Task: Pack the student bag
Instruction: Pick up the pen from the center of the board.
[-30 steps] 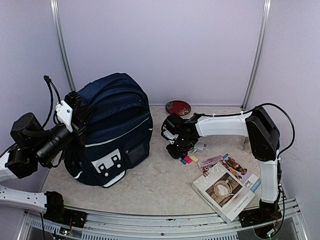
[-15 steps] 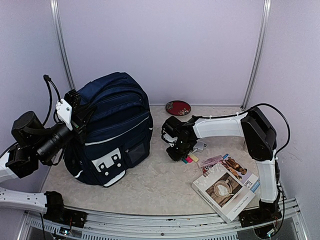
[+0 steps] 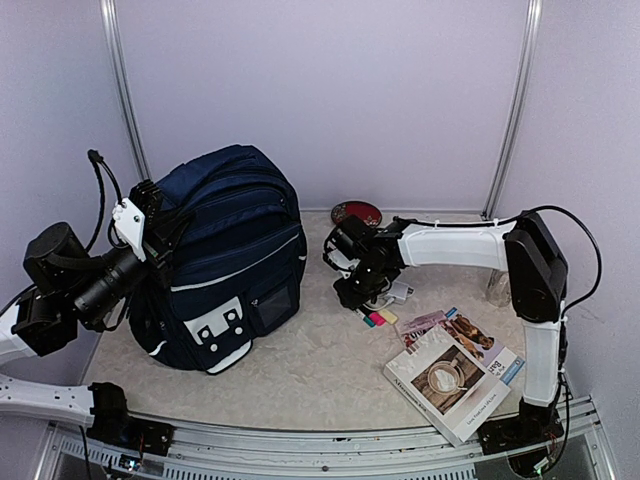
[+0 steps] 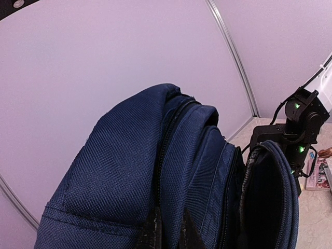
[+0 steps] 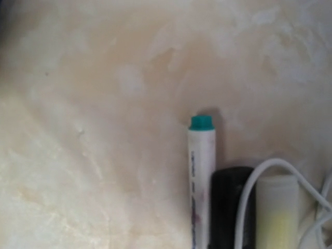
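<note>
The student bag [image 3: 230, 260] is a navy backpack with white piping, standing upright at the left of the table. My left gripper [image 3: 155, 228] is at its upper left side. In the left wrist view its dark fingertips [image 4: 153, 231] pinch a fold of the bag's navy fabric [image 4: 129, 171] beside a zipper. My right gripper [image 3: 354, 290] points down at the table right of the bag. The right wrist view shows a white marker with a teal cap [image 5: 201, 176], a black piece [image 5: 231, 207], a white cable [image 5: 259, 181] and a pale yellow cylinder [image 5: 277, 212]. The right jaws cannot be made out.
Small green, pink and yellow items [image 3: 376, 318] and a grey-white adapter [image 3: 400, 292] lie by the right gripper. Two books [image 3: 455, 372] lie at the front right. A red dish [image 3: 356, 214] sits at the back wall. The right arm shows beyond the bag [image 4: 295, 119].
The right gripper has shifted slightly back and up from the small items, and its arm has straightened a little. The left arm and the bag have hardly moved.
</note>
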Robot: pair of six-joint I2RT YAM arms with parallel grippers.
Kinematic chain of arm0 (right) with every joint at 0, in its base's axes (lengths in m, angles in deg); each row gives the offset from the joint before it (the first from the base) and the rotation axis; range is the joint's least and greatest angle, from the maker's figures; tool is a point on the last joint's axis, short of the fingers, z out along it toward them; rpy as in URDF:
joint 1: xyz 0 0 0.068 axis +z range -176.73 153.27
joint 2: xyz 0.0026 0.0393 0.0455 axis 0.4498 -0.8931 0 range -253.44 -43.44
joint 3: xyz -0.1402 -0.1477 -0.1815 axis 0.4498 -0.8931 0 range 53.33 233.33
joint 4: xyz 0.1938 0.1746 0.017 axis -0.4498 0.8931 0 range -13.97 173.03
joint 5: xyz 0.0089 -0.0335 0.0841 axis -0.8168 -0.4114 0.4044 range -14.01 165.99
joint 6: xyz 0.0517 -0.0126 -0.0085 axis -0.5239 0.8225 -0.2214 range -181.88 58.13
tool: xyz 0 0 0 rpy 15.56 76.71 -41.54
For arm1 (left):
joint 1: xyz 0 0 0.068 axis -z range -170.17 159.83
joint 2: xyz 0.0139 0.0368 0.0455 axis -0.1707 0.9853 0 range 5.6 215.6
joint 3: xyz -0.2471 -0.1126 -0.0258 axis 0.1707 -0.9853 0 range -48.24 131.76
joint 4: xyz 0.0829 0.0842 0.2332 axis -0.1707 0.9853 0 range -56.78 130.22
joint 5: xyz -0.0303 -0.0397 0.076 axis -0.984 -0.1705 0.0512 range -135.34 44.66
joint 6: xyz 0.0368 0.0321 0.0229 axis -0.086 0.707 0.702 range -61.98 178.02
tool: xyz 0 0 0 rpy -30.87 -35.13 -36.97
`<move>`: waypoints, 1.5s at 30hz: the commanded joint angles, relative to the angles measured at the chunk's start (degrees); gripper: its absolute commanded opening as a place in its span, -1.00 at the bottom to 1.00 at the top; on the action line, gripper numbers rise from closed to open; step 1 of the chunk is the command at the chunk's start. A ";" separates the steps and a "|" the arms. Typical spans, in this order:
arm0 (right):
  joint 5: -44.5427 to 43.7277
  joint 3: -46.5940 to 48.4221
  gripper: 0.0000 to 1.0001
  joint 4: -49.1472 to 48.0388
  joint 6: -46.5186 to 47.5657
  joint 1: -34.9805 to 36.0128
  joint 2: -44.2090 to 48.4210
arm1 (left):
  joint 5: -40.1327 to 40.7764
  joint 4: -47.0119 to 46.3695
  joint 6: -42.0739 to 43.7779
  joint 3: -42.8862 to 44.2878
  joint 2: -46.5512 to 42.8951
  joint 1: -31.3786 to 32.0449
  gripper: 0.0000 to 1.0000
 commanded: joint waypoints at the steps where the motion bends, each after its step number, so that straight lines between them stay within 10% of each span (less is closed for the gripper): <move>1: -1.48 0.43 -0.34 1.26 0.18 -0.82 -2.81 | -1.61 -3.39 -2.15 -0.39 -0.04 -0.36 -1.00; 25: 0.36 3.03 -0.53 8.02 1.96 2.84 -8.02 | -2.07 -2.87 -2.15 -0.31 0.23 -0.41 -1.00; 32: -0.10 2.86 -0.97 8.47 1.88 2.90 -7.47 | -2.16 -2.95 -2.30 -0.31 -0.05 -0.45 -1.00; 45: 7.61 -3.77 -1.00 -9.65 5.17 3.29 13.87 | -2.69 -2.86 -2.24 -0.31 0.02 -0.47 -1.00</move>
